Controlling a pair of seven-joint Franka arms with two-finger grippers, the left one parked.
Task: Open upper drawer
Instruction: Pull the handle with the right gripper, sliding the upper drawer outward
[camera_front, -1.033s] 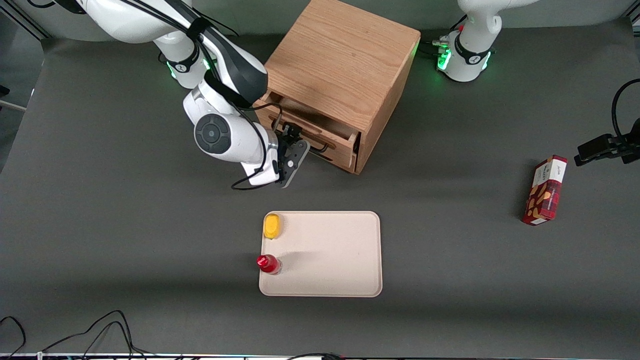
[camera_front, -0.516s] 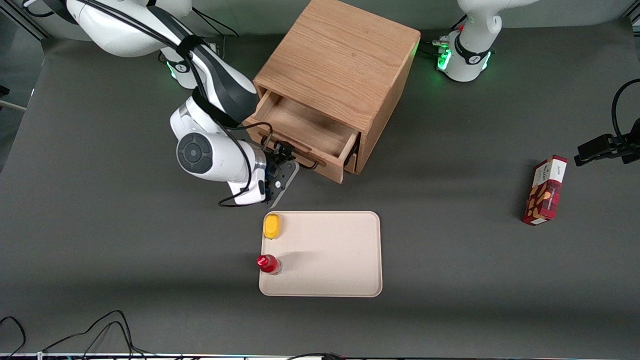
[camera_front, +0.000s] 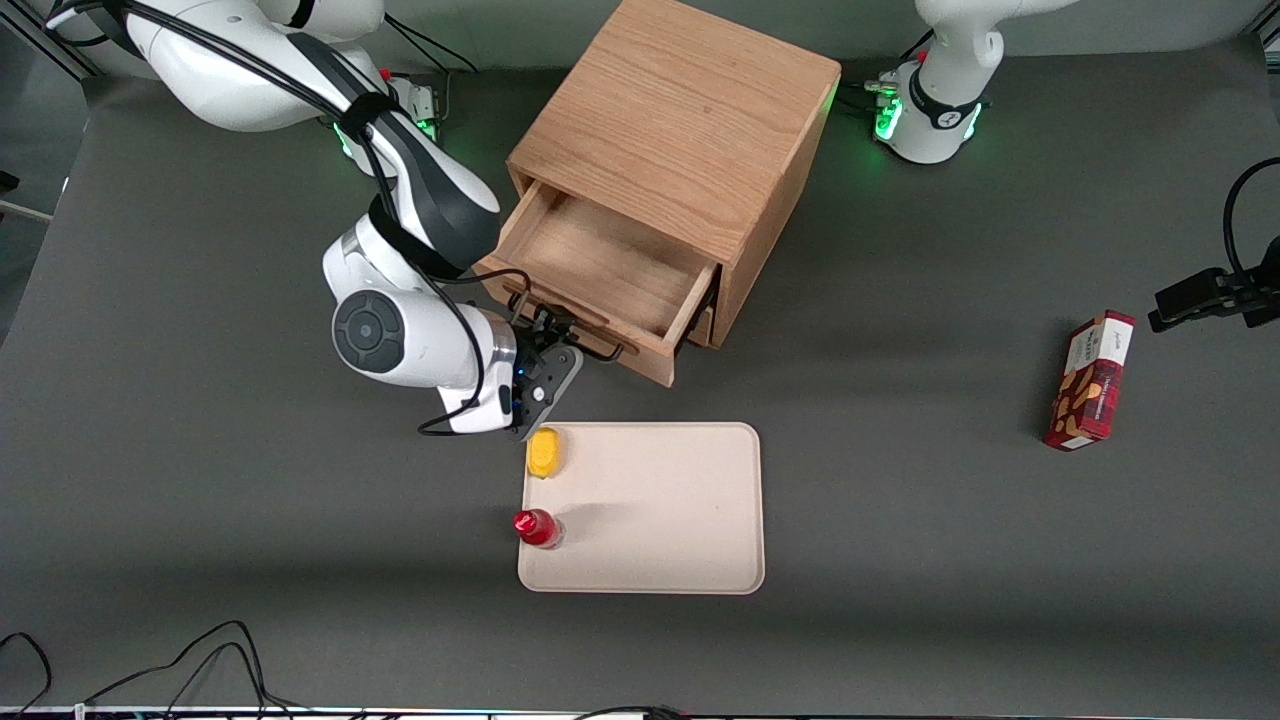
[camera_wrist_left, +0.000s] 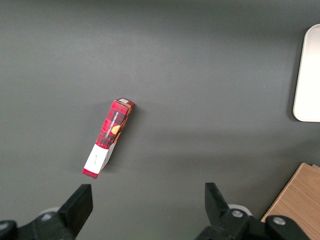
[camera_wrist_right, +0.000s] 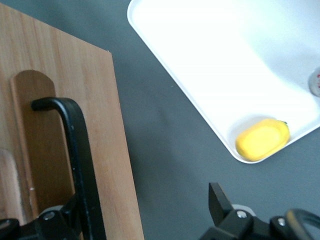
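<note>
The drawer (camera_front: 600, 275) stands farther out of the cabinet (camera_front: 680, 140) than half a second ago, its bare wooden floor now widely exposed; a second ago only a narrow slot showed. The gripper (camera_front: 550, 352) has drawn back with it toward the front camera and now sits at the drawer's front, just above the tray (camera_front: 660, 510) corner. In the right wrist view the black handle (camera_wrist_right: 75, 145) runs down between the gripper's fingers (camera_wrist_right: 220, 202), which look spread well apart, one at the handle and the other clear of it; whether they pinch the wire I cannot tell.

Just below the gripper, nearer the camera, a yellow object (camera_front: 545, 452) lies in the tray corner, and a red-capped bottle (camera_front: 537, 528) stands at the tray edge, nearer the camera again. A red carton (camera_front: 1090, 380) lies on the tabletop (camera_front: 250, 520) toward the parked arm's end; its white panel carries print too small to read.
</note>
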